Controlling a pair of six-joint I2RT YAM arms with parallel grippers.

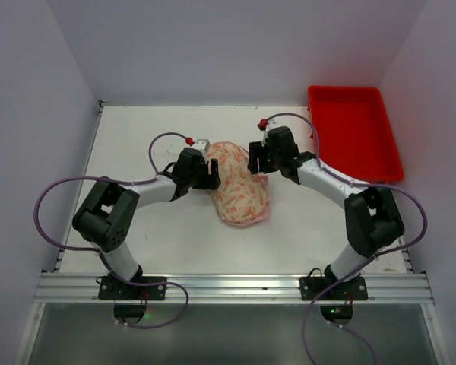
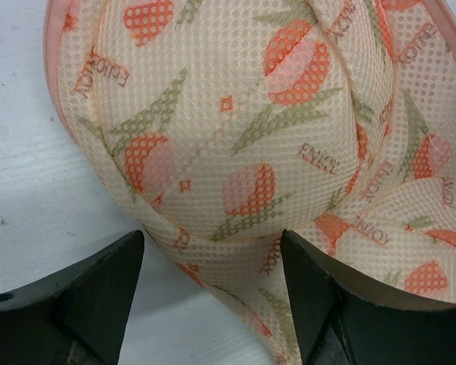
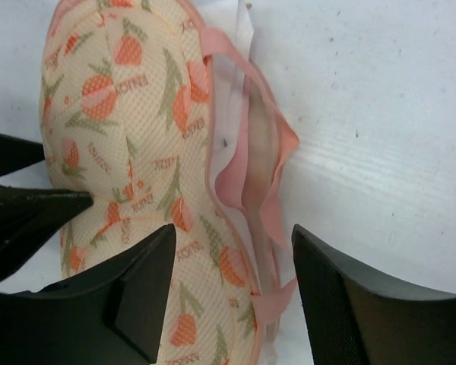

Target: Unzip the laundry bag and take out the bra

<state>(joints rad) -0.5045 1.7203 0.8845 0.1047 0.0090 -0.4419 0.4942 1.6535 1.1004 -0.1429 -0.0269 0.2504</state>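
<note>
laundry bag [image 1: 243,194] lies mid table [image 1: 175,236], zip edge looks partly gaping, nothing pulled out yet. its long axis runs far to near in the top view, slanting a bit toward the right arm at the near end. red tray [image 1: 313,129] sits well apart at far right.

both grippers flank the far end of the bag. left gripper [image 1: 207,173] is on the bag's left side, fingers spread, with the mesh dome bulging just ahead of the gap in its wrist view [image 2: 213,236]; it grips nothing.

right gripper [image 1: 260,160] is on the right side, fingers also spread and holding nothing; in its wrist view [image 3: 234,232] it straddles the pink trim [image 3: 289,141], where the seam gapes and pale lining shows. zip puller not made out.

judgement: the opening edge lies on the right arm's side, running along the bag's length and straight out from its fingers, so the right arm is the nearer one to work the seam. the left looks placed to pin the dome.
</note>
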